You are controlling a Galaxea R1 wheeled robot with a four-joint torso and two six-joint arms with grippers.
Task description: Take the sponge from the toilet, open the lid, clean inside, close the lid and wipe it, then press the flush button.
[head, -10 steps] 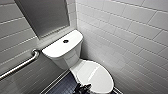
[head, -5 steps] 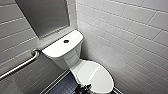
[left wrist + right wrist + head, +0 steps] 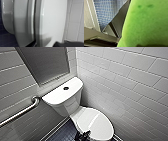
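Right gripper pinching the sponge [image 3: 146,25], bright green, hard up against its wrist camera, with small-tiled floor [image 3: 107,11] behind. Left gripper [image 3: 83,135] is dark and low at the near left edge of the lid [image 3: 98,123]; spread wide open. Lid down flat on the toilet [image 3: 66,107]. 1 flush button [image 3: 66,88] mid tank top. Grab bar [image 3: 20,113] on the side wall.
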